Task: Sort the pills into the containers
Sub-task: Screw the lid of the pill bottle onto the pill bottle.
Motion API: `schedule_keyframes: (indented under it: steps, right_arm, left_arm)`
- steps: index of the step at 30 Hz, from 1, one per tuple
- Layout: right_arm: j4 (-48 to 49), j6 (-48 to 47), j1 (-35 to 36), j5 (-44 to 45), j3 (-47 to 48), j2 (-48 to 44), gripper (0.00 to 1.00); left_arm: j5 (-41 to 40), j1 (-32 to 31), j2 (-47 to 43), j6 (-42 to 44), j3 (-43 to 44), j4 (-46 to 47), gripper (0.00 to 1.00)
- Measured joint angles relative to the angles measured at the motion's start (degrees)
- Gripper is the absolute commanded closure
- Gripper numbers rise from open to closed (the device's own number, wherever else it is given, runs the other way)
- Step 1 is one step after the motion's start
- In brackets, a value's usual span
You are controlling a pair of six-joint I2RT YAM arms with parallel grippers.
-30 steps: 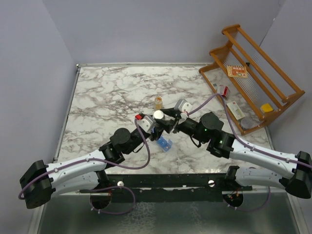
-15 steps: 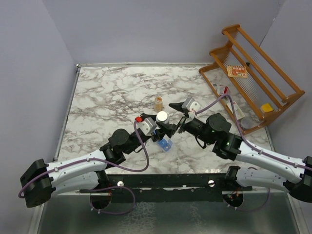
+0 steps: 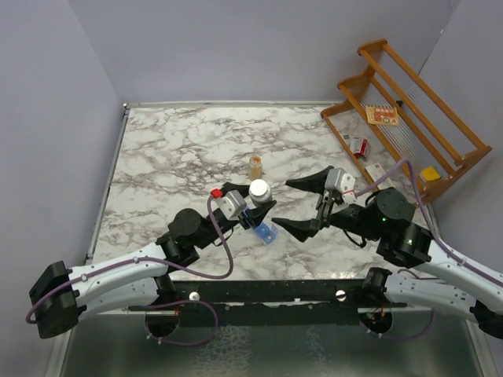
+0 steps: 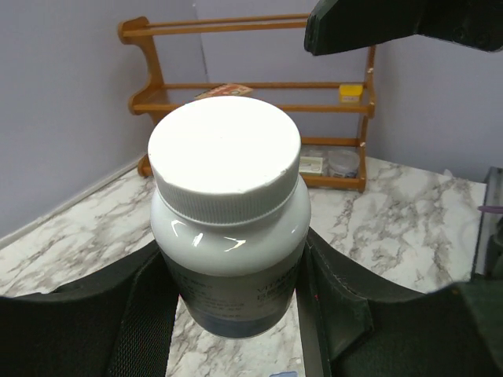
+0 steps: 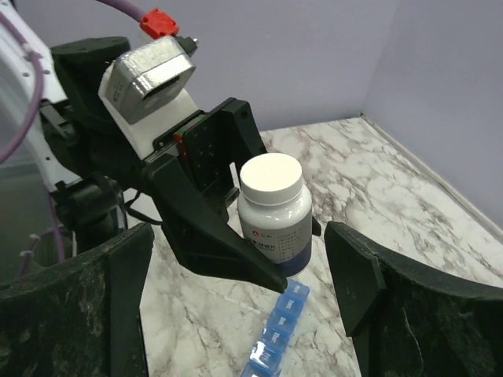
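While left claw [image 3: 256, 201] grips bottle [image 3: 259, 189], right claw [image 3: 280, 202] gapes wide.

The left arm [image 3: 118, 271] and right arm [image 3: 460, 275] are showing white shells, black joints, purple cables [image 5: 126, 9], and the left a red plug [image 5: 159, 22].

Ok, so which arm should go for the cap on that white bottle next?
Probably the right. The left gripper is shut on the white-capped bottle, holding it upright, so it's busy. The right gripper is open and empty, facing the bottle from close by.
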Motion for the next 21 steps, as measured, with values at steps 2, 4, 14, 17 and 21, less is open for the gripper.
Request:
schedule_keyframes:
  steps: [2, 4, 14, 17, 21]
  right_arm:
    - [-1.2, -0.2, 0.1, -2.2, 0.2, -2.3, 0.23]
    - [-2.2, -0.5, 0.1, -4.1, 0.2, -4.0, 0.28]
    - [-3.9, -1.5, 0.1, -14.5, 0.2, -8.2, 0.42]
    - [-3.8, -1.4, 0.1, -16.8, 0.2, -7.9, 0.44]
    - [-3.5, -1.0, 0.1, -20.9, 0.2, -6.6, 0.45]
  left_arm:
    - [2.7, 0.0, -1.2, -0.2, -0.1, -0.4, 1.0]
    - [6.4, 0.0, -2.6, -0.4, -0.1, -1.1, 1.0]
    - [32.4, 0.0, -5.7, -3.9, -0.1, -4.0, 1.0]
    - [38.3, 0.0, -5.2, -4.8, -0.1, -4.3, 1.0]
    - [44.7, 0.0, -2.6, -5.5, 0.5, -4.5, 1.0]
